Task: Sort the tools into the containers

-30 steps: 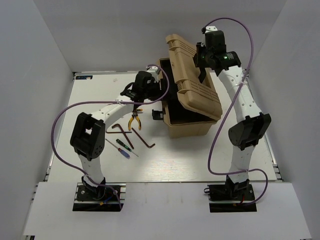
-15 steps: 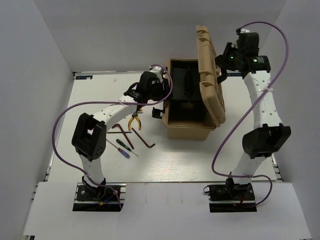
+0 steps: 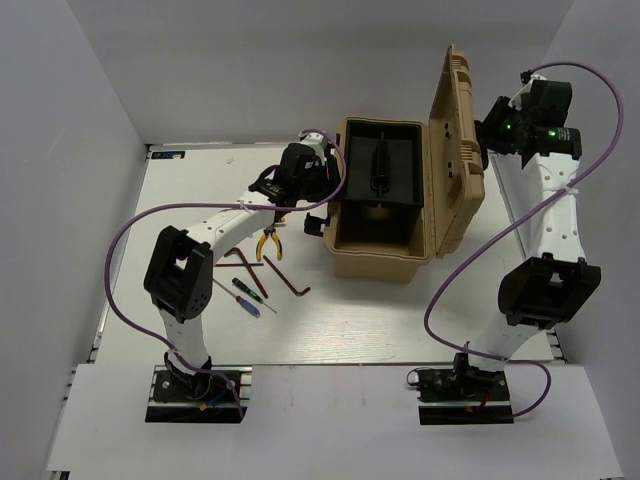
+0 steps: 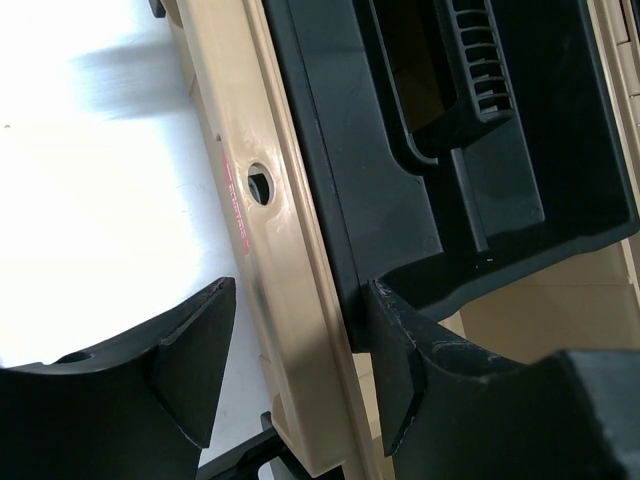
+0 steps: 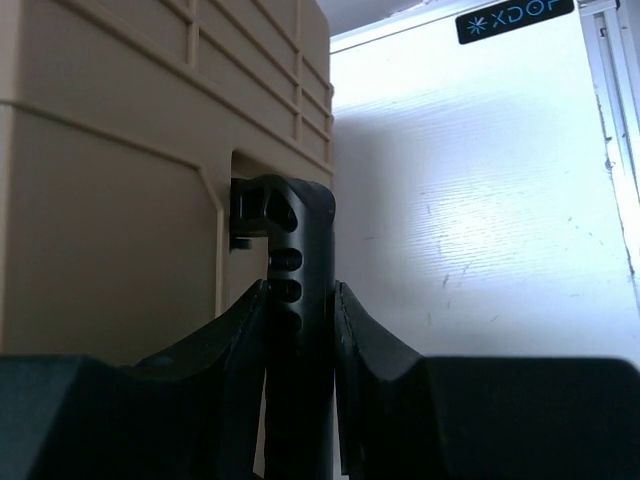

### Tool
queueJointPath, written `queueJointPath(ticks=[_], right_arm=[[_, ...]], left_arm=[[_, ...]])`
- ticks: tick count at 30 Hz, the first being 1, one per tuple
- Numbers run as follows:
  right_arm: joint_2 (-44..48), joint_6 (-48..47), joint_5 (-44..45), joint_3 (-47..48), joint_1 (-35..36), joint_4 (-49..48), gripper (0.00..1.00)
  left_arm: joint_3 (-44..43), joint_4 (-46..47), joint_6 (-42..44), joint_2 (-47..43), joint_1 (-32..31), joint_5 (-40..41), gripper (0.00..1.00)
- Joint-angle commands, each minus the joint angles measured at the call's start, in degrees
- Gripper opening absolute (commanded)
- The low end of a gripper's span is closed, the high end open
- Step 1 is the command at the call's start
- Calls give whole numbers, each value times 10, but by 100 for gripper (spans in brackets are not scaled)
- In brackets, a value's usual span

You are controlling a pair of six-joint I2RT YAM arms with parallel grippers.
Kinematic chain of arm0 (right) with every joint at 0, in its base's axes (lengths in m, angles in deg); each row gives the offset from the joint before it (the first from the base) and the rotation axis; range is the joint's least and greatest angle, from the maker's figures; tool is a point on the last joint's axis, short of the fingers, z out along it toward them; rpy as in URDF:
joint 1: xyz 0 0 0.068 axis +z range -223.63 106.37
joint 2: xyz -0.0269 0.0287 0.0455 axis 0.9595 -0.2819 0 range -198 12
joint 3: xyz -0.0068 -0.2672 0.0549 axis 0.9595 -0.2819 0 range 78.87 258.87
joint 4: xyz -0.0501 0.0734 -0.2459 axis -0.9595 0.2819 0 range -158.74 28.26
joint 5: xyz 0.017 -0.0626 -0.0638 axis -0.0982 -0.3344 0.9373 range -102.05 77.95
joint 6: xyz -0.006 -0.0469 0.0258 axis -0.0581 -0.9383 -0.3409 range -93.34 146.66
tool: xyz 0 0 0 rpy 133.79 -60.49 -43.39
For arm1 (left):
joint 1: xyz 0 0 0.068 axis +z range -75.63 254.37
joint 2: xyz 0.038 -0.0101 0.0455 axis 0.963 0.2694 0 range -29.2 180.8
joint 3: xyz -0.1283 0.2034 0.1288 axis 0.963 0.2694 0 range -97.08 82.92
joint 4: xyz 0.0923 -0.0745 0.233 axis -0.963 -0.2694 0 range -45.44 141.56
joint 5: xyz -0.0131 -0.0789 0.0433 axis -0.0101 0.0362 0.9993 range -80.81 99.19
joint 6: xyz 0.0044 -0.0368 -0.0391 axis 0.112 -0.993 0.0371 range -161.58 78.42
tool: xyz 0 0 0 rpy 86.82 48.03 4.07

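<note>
on the raised lid [image 3: 455, 140], the right gripper [image 5: 300, 292] pinches the black handle [image 5: 287, 215].

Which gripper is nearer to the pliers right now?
Left. The left gripper straddles the toolbox wall, just beyond the pliers; the right gripper clamps the lid handle on the toolbox's far side.
</note>
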Motion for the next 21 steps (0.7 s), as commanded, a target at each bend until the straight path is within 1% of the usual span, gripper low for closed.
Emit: queueJointPath(ticks=[1, 7, 8, 9, 11, 12, 14, 15, 16, 17, 18, 21], right_arm=[[27, -61, 53, 8, -48, -129, 0], [18, -73, 16, -5, -82, -114, 0], [13, -77, 11, 5, -84, -103, 3], [11, -80, -2, 9, -90, -93, 18], [7, -88, -11, 17, -93, -80, 37], [6, -89, -15, 22, -98, -73, 49], [10, -101, -21, 38, -105, -59, 55], [12, -109, -31, 44, -108, -49, 60], [15, -110, -35, 46, -109, -48, 60], [22, -114, -37, 47, -113, -44, 67], [28, -127, -47, 55, -115, -37, 70], [49, -145, -56, 63, -117, -28, 72]], left_arm=[[12, -67, 7, 1, 14, 51, 64], [32, -57, -5, -5, 25, 57, 64], [32, -57, -5, -5, 25, 57, 64], [32, -57, -5, -5, 25, 57, 64], [32, -57, -11, -5, 25, 57, 64], [38, -57, -11, -5, 25, 57, 64], [43, -57, -17, -5, 25, 57, 64], [43, -57, -17, -10, 25, 57, 64], [43, -57, -17, -11, 25, 57, 64], [43, -57, -17, -11, 25, 57, 64], [43, -51, -22, -11, 25, 57, 64], [43, -51, -22, -11, 25, 52, 64]])
